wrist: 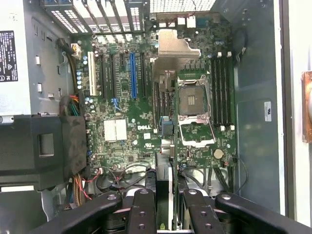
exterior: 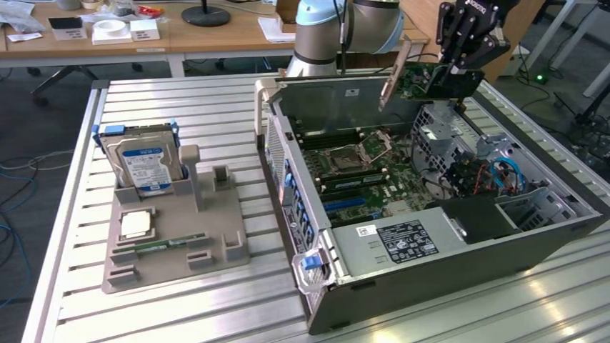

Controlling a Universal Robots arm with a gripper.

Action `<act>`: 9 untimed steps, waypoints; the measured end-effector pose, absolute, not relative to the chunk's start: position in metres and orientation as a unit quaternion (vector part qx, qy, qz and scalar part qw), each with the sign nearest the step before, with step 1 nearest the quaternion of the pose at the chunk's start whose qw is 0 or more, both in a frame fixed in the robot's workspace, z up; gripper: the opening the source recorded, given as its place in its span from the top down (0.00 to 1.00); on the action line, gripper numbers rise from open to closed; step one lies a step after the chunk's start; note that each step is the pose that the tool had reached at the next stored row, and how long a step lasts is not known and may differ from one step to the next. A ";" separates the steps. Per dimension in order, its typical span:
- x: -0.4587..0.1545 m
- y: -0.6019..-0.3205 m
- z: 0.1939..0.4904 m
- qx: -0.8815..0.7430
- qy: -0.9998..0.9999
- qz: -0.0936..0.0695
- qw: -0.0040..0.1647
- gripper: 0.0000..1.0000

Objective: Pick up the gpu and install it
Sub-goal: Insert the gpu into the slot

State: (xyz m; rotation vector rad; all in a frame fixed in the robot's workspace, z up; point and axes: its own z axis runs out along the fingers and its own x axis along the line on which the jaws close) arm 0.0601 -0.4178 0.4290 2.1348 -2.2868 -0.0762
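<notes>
The gpu is held clear above the open computer case, pinched at its upper edge between the fingers of the end effector, toward the exterior view's right. Its green board is turned face-on to that camera, with the silver bracket at the end nearer the exterior view's left.

At the exterior view's left, a grey fixture is seen on the slatted metal bench. A hard drive with a blue-white label is stood upright in it, and a square silver chip and a narrow green memory stick are laid flat nearer the camera. The case is set just beside the fixture, its side open and its motherboard exposed, and the robot arm rises behind it.

From the wrist view, looking down, the gpu is shown edge-on as a thin strip running from the end effector to the bracket. Detail lost to the exterior view is laid out here on the motherboard: a white slot, a blue slot and the open processor socket. The card hangs between the blue slot and the socket, well above the board and seated in none of the slots.
</notes>
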 end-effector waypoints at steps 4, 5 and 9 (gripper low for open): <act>0.060 -0.418 0.429 0.683 -0.730 -0.024 0.006 0.74; 0.060 -0.418 0.429 0.684 -0.729 -0.024 0.006 0.74; 0.060 -0.418 0.428 0.689 -0.725 -0.024 0.006 0.74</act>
